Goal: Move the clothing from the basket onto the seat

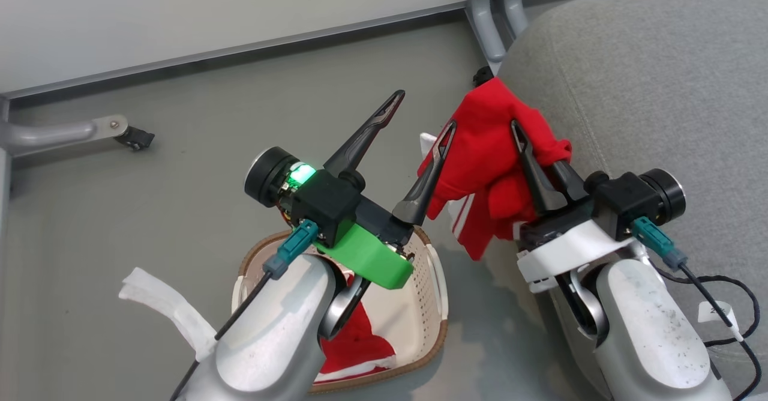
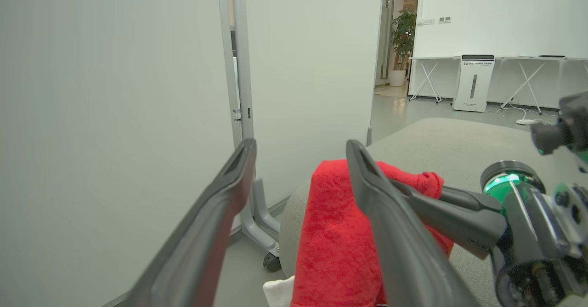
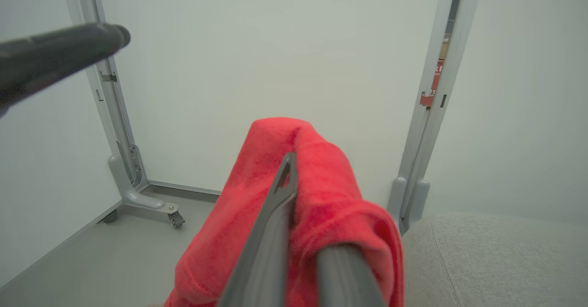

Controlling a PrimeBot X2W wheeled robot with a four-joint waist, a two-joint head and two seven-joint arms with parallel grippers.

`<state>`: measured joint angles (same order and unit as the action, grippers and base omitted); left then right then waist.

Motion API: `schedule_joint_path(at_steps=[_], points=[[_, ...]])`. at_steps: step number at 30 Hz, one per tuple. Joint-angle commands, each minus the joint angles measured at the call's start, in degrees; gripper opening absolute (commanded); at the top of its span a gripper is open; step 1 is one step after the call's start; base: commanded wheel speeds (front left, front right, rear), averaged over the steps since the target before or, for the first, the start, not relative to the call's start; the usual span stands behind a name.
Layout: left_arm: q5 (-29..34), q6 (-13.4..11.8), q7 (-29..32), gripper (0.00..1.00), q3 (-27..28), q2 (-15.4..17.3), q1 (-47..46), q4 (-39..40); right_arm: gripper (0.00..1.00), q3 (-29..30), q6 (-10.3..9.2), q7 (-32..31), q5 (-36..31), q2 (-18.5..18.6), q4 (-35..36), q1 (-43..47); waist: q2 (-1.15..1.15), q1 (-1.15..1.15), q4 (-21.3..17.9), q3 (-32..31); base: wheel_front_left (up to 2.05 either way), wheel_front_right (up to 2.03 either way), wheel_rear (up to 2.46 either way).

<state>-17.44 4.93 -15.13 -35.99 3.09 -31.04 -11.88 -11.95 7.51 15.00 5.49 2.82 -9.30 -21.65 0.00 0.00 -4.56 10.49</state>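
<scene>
My right gripper (image 1: 531, 143) is shut on a red garment (image 1: 486, 149), part of the clothing, which hangs over its fingers at the left edge of the grey seat (image 1: 648, 89). White trim shows at its lower end. My left gripper (image 1: 422, 114) stands open just left of that garment, holding nothing, above the basket (image 1: 435, 281). A second red garment with white trim (image 1: 357, 347) lies in the basket, partly hidden by my left arm. In the right wrist view the red garment (image 3: 330, 178) drapes over my right gripper (image 3: 303, 178) and hides one fingertip.
Grey partition panels on wheeled feet (image 1: 135, 138) stand behind, one foot (image 1: 489, 23) close to the seat's corner. A white fabric strip (image 1: 162, 311) sticks out from my left arm. A black cable (image 1: 720, 305) trails on the seat by my right arm.
</scene>
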Motion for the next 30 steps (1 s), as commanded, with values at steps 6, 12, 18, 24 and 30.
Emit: schedule_joint_path(at_steps=[6,12,18,24,30], points=[[1.3,1.0,0.0,1.00,-0.4,0.7,0.5,-1.2,0.00,3.7,-0.03,0.3,-1.5,0.1,3.0,2.5,0.00,0.00,-5.1,1.8,0.00,0.00,0.00],[2.2,1.6,0.0,1.00,-1.4,0.8,-0.7,-2.3,0.00,6.5,-0.04,0.3,-2.0,0.1,5.5,4.2,0.00,0.00,-8.3,3.3,0.00,0.00,0.00],[2.5,1.9,0.0,1.00,-2.4,1.3,-1.6,-3.9,0.00,8.2,-0.04,0.3,-1.5,0.1,6.9,5.3,0.00,0.00,-11.5,4.6,0.00,0.00,0.00],[2.7,2.1,0.0,1.00,-2.8,1.5,-2.0,-4.7,0.00,9.2,-0.04,0.3,-0.7,0.1,6.9,5.8,0.00,0.00,-13.4,5.2,0.00,0.00,0.00],[2.9,2.2,0.0,1.00,-2.5,1.8,-1.5,-4.8,0.00,10.4,-0.04,0.3,0.8,0.2,6.8,5.2,0.00,0.00,-13.6,5.6,0.00,0.00,0.00]])
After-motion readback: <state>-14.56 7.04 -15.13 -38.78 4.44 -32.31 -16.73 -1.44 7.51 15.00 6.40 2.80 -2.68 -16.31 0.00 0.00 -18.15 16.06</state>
